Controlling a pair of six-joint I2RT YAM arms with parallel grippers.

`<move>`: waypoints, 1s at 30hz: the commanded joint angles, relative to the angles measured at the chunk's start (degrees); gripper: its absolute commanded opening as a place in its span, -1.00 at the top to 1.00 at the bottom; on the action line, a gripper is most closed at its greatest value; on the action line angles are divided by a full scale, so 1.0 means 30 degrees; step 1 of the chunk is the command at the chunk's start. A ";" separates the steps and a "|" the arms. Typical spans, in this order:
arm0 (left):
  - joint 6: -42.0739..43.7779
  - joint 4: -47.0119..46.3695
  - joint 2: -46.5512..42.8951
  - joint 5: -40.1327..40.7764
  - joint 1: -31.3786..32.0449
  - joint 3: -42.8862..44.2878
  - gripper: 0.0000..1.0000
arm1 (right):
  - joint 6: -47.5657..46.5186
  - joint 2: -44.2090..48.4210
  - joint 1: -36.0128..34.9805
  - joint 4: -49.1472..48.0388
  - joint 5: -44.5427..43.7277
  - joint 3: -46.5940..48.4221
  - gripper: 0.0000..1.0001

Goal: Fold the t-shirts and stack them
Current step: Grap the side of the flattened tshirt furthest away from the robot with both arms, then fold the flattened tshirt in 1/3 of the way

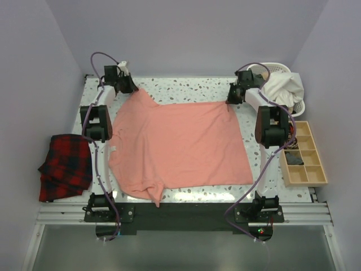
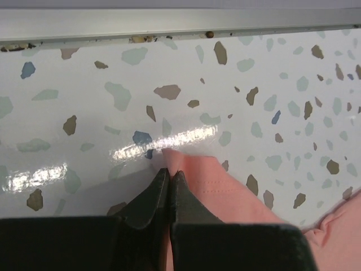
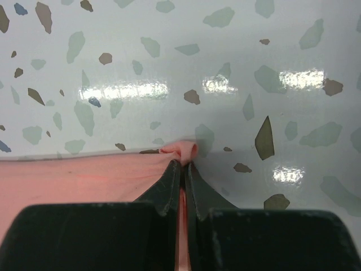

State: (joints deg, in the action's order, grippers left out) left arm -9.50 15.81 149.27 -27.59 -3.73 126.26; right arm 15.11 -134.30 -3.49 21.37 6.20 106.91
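Close to its wrist camera, the left gripper [image 2: 170,172] has its fingers pressed together on a corner of the salmon-pink t-shirt [image 2: 225,189]. The right gripper [image 3: 183,164] pinches a bunched corner likewise. The shirt lies spread across the glossy terrazzo table [image 1: 186,90], between pale lilac walls. Only the overhead view shows the plaid cloth [image 1: 65,166] at left, and the laundry basket [image 1: 276,66] and wooden compartment tray [image 1: 313,172] at right.

T-shirt [image 1: 180,144] cut off in wrist views, basket [image 1: 279,66] partly behind right arm [image 1: 272,127], tray [image 1: 309,172] contents indistinct
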 commanded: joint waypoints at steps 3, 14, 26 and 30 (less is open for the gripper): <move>-0.2133 -0.1255 -0.0450 -0.2782 -0.0691 0.2212 1.00 | -0.0672 0.1611 0.0547 -0.0210 -0.1214 0.1126 1.00; -0.3542 -0.3219 -0.1649 -0.7200 -0.0955 0.1599 1.00 | -0.1083 0.3220 0.0869 0.0407 -0.0282 0.1015 1.00; -0.7080 -0.7198 -0.7418 -1.0460 -0.0838 -0.8520 1.00 | -0.1024 0.7615 0.0869 0.1140 0.2123 -0.3729 1.00; -0.7208 -0.7913 -1.0461 -0.9613 -0.0838 -1.2518 1.00 | -0.0908 0.9021 0.0840 0.1228 0.1601 -0.5518 1.00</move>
State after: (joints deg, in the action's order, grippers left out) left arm -28.27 -3.01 126.69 -55.92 -6.26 97.34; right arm 12.56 -111.59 -1.10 24.16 10.72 94.28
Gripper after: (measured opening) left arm 0.030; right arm 0.025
